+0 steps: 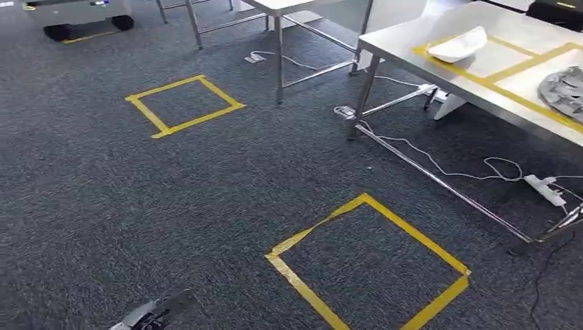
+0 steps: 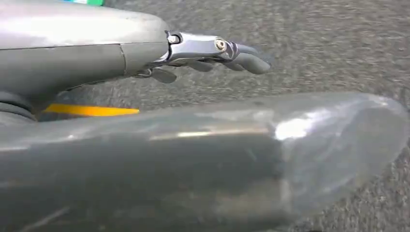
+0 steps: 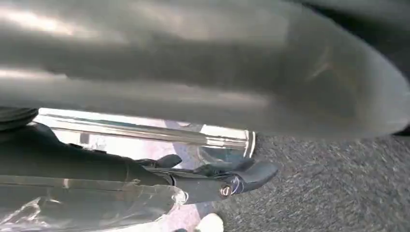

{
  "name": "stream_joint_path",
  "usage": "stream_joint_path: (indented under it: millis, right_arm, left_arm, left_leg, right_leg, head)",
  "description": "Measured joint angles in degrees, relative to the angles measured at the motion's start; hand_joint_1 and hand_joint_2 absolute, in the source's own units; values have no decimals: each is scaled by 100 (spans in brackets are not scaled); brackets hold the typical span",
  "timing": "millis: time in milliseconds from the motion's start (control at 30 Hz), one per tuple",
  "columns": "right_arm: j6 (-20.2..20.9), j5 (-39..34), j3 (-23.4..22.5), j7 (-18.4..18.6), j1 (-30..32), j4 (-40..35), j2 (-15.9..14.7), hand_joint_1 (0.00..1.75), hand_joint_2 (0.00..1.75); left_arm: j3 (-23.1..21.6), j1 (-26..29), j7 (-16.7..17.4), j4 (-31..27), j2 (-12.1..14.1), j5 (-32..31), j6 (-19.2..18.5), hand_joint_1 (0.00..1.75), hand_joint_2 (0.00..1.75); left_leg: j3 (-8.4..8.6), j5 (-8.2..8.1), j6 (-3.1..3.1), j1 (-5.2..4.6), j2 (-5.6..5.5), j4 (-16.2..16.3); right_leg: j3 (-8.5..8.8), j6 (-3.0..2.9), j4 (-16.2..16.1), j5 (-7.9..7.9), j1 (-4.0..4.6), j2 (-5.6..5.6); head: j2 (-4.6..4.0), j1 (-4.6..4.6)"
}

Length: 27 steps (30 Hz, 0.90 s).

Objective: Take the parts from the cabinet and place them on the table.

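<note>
A white curved part (image 1: 459, 45) lies on the steel table (image 1: 412, 34) at the far right, inside yellow tape lines. A grey crinkled part (image 1: 562, 91) rests nearer the table's right end. My left hand (image 1: 152, 315) hangs low at the bottom left, over the carpet. In the left wrist view its fingers (image 2: 227, 52) stretch out straight with nothing in them. My right hand (image 3: 232, 178) also hangs with its fingers extended, and nothing sits between them and the thumb (image 3: 290, 82). Crinkled clear plastic (image 3: 96, 205) shows beside that hand, and I cannot tell what it belongs to.
Two yellow tape squares mark the dark carpet, one close ahead (image 1: 371, 265) and one farther left (image 1: 184, 104). White cables and a power strip (image 1: 544, 188) trail under the table by its low steel bar (image 1: 440, 182). Another table's legs (image 1: 278, 55) stand at the back.
</note>
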Motion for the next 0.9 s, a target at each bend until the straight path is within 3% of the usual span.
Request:
stream_joint_path:
  millis: [33,67,100,133,167,200,233,300,333,367,400,433,467,500,533,567,600,633,667,700,733,833,867,900]
  right_arm:
    - [0,-2,2,0,-1,0,0,0,0]
    - [0,-2,4,0,-2,0,0,0,0]
    - [0,-2,4,0,-5,0,0,0,0]
    - [0,-2,7,0,-5,0,0,0,0]
    - [-2,-4,9,0,-3,2,-6,0,0]
    - [-4,-9,7,-2,1,9,-15,0,0]
    - [-2,-15,9,-31,-12,9,-15,0,0]
    - [-2,-20,11,-31,-37,7,-13,0,0]
    - [0,-20,11,-31,-43,0,4,0,0]
    - [-2,-20,11,-31,-47,0,2,0,0]
    - [-7,-20,11,-17,-32,0,2,0,0]
    - [-2,-20,11,-17,-12,0,2,0,0]
    - [-2,-20,13,-17,-2,0,2,0,0]
    - [-2,-20,13,-17,-5,0,2,0,0]
    - [-2,-22,13,-15,-6,0,2,0,0]
    - [0,-22,13,-15,-9,0,7,0,0]
    - [0,-22,13,-15,-13,0,11,0,0]
    - [2,-20,13,-15,-20,0,15,0,0]
    - [2,-20,13,-15,-24,0,15,0,0]
    - [-2,-22,13,-15,-18,2,0,0,0]
    - [-2,-20,13,-17,-21,2,0,0,0]
    - [2,-28,15,-17,-43,0,2,0,0]
    - [2,-31,18,-15,-46,0,2,0,0]
    - [0,-35,20,-15,-36,2,2,0,0]
  left_arm:
    - [0,16,0,0,0,0,0,0,0]
    - [0,28,0,0,0,0,0,0,0]
    - [0,26,0,0,0,0,0,0,0]
    - [0,18,0,0,-2,0,0,0,0]
    - [0,15,0,0,-19,0,2,0,0]
    - [2,-3,0,0,-11,2,4,0,0]
    - [2,3,-2,0,-13,-2,4,0,0]
    - [2,42,-2,0,-13,-2,7,0,0]
    - [2,50,-2,0,-4,-2,11,0,0]
    - [0,62,-2,0,-22,-2,11,0,0]
    - [0,44,-2,0,-22,-2,11,0,0]
    - [0,13,-2,2,-13,-2,15,0,0]
    - [0,-4,-2,2,-11,-2,15,0,0]
    - [0,-1,-2,2,-11,-2,15,0,0]
    - [0,14,-2,2,-11,-2,13,0,0]
    - [0,29,-2,2,-2,-2,15,0,0]
    - [0,32,-2,2,2,-2,15,0,0]
    - [0,30,-2,2,9,-2,15,0,0]
    - [0,20,-2,2,11,-2,15,0,0]
    - [0,-8,-2,2,-15,-2,15,0,0]
    - [0,-15,-2,2,-13,-2,15,0,0]
    - [2,39,-2,4,-9,-2,15,0,0]
    - [2,54,-2,4,-13,-2,15,0,0]
    - [2,49,-2,4,-13,-2,17,0,0]
  left_leg:
    - [-4,5,7,-23,-74,1]
    - [-2,9,11,-43,-161,1]
    - [2,12,12,-60,-250,1]
    - [10,18,13,-70,-335,0]
    - [3,24,12,-38,-394,-1]
    - [-19,23,-12,-88,-471,23]
    - [-44,41,-44,-71,-519,14]
    - [-70,92,-127,-28,-624,-37]
    - [-82,107,-163,-51,-678,-44]
    - [-110,29,-158,-64,-387,35]
    - [-250,-193,-187,-74,-90,306]
    - [-472,-436,-218,-72,42,740]
    - [-705,-642,-241,-70,105,1213]
    - [-867,-745,-263,-65,125,1556]
    - [-911,-713,-282,-52,128,1649]
    - [-824,-550,-304,-34,138,1494]
    - [-639,-328,-319,-20,166,1145]
    - [-358,-87,-338,-13,271,642]
    - [-82,60,-373,-5,525,189]
    - [-31,-18,-352,-50,660,44]
    - [-49,-1,-210,-33,527,48]
    - [-51,-6,-86,-44,336,49]
    - [-58,13,-48,-30,281,43]
    - [-72,28,-12,-28,229,43]
  right_leg:
    - [-31,-36,22,69,11,9]
    - [77,-86,-217,265,31,23]
    - [278,-151,-658,535,57,78]
    - [519,-220,-1164,793,81,196]
    - [710,-290,-1580,960,103,506]
    - [759,-320,-1716,926,98,542]
    - [760,-264,-1731,946,113,444]
    - [806,-270,-1741,965,148,357]
    - [835,-282,-1839,1022,101,278]
    - [874,-282,-1907,1057,91,196]
    - [886,-334,-1940,1068,91,121]
    - [880,-331,-1941,1069,99,24]
    - [871,-334,-1940,1064,102,-74]
    - [865,-333,-1934,1056,102,-160]
    - [866,-331,-1934,1052,99,-236]
    - [868,-315,-1930,1042,94,-318]
    - [870,-298,-1917,1032,84,-383]
    - [873,-260,-1886,1007,66,-456]
    - [875,-209,-1833,972,62,-521]
    - [801,-158,-1761,906,121,-557]
    - [805,-146,-1752,873,132,-610]
    - [895,-112,-1790,839,105,-777]
    - [900,-56,-1718,750,76,-544]
    - [803,-39,-1485,546,68,-252]
  head:
    - [0,-2]
    - [0,2]
    - [0,-2]
    - [0,0]
    - [0,-2]
    - [0,-2]
    - [0,0]
    - [0,6]
    - [0,-3]
    - [0,-5]
    - [0,-51]
    - [0,-50]
    - [0,-46]
    - [0,-50]
    - [0,-50]
    - [0,-52]
    - [0,-50]
    - [0,-50]
    - [0,-55]
    - [0,-89]
    - [0,-55]
    - [0,-31]
    - [0,-29]
    - [0,-20]
